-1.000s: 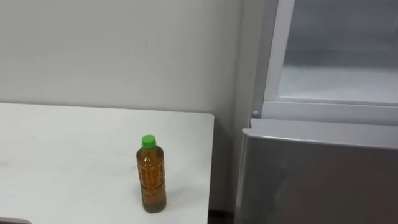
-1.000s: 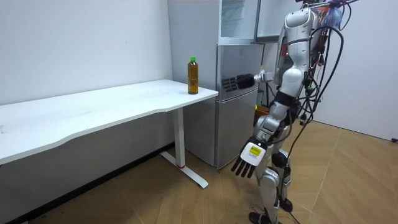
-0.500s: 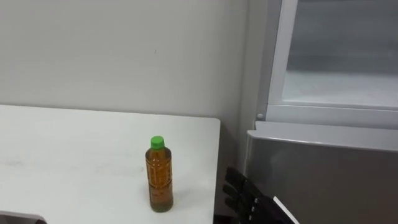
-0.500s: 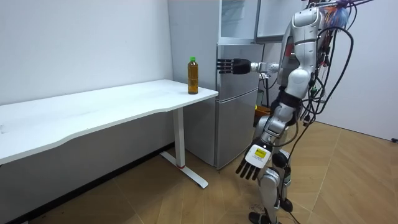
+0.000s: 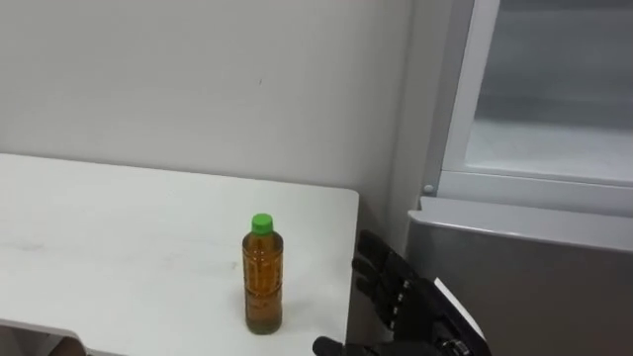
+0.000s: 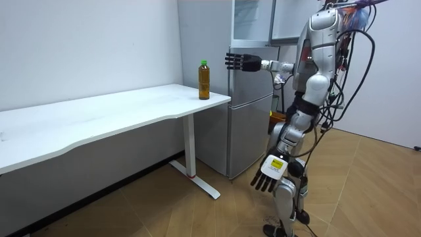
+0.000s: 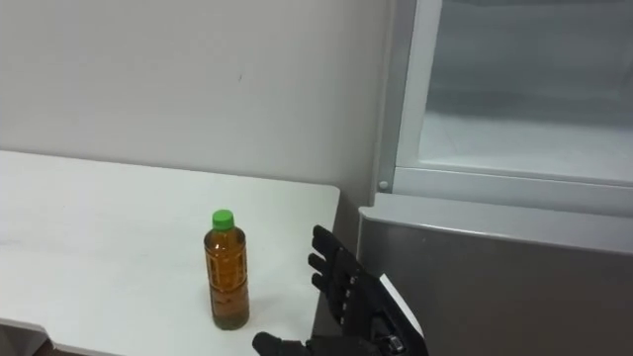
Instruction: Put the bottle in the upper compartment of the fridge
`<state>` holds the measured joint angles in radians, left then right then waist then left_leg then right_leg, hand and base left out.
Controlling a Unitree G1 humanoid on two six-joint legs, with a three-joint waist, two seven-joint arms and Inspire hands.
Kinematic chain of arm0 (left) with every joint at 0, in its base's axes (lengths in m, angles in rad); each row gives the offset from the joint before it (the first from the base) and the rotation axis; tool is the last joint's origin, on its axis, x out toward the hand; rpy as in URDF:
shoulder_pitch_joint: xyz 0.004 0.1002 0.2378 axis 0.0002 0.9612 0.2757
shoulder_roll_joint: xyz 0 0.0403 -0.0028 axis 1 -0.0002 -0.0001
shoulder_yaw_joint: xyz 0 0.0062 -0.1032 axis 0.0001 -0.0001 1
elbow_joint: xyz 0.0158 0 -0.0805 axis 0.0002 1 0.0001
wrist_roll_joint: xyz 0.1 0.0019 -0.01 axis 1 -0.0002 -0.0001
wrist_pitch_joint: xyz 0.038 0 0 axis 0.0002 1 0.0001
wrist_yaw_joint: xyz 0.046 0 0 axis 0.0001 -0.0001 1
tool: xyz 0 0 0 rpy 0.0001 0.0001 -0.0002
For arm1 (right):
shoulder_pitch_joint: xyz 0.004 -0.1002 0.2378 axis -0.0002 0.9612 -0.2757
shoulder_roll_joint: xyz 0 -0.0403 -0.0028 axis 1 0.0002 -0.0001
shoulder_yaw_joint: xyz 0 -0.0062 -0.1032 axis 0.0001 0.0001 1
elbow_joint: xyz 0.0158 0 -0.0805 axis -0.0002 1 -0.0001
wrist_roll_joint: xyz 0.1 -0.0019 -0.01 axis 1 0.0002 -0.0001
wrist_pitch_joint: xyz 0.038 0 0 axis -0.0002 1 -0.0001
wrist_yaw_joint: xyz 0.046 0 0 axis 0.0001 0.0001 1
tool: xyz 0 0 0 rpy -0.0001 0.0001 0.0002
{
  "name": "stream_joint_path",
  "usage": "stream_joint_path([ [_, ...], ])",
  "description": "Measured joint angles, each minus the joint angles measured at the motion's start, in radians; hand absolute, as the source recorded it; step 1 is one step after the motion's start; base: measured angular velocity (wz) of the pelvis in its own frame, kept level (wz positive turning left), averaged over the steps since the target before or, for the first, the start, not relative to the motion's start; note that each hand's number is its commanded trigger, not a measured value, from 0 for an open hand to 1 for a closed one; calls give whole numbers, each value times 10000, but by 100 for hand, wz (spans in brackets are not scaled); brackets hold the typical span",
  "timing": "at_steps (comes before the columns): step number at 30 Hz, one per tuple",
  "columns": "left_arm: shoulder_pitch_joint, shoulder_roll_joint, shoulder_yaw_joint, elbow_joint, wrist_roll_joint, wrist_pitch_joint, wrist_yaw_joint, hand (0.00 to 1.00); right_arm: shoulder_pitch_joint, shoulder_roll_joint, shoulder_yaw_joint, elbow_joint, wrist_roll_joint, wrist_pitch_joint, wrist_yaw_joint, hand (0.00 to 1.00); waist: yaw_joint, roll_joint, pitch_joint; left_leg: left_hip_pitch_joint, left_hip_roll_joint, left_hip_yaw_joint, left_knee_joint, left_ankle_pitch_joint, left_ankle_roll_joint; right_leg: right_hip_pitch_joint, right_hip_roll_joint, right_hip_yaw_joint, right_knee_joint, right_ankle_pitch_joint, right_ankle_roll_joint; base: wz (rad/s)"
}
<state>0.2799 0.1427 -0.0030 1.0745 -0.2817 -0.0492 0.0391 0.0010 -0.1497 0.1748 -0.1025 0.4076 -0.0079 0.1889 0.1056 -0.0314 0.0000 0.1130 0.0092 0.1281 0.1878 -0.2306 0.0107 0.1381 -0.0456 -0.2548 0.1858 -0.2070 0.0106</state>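
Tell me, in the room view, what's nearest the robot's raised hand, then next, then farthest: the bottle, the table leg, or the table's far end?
Measured from the right hand:
1. The bottle, on the table corner beside the hand.
2. The table leg, below the bottle.
3. The table's far end, at the room view's left.
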Motion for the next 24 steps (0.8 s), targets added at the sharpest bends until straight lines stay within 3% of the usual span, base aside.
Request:
stream_joint_path([
  [10,-228,22,14,79,19,119,-124,0,-24,-46,24,250,635,1,-289,0,446,24,126,-82,-20,-209,43,1,2,30,-26,-211,-14,0,1,6],
  [15,-96,21,210,70,72,203,-399,0,-121,-45,17,569,618,0,-486,0,675,35,135,-162,-19,-263,102,1,1,-4,-28,-270,-14,0,1,3],
  [24,36,22,305,-88,15,302,-671,0,-984,-80,415,1584,558,2,-1151,0,700,-15,94,-655,-35,-514,398,2,2,-208,-67,-695,-4,12,-13,11],
])
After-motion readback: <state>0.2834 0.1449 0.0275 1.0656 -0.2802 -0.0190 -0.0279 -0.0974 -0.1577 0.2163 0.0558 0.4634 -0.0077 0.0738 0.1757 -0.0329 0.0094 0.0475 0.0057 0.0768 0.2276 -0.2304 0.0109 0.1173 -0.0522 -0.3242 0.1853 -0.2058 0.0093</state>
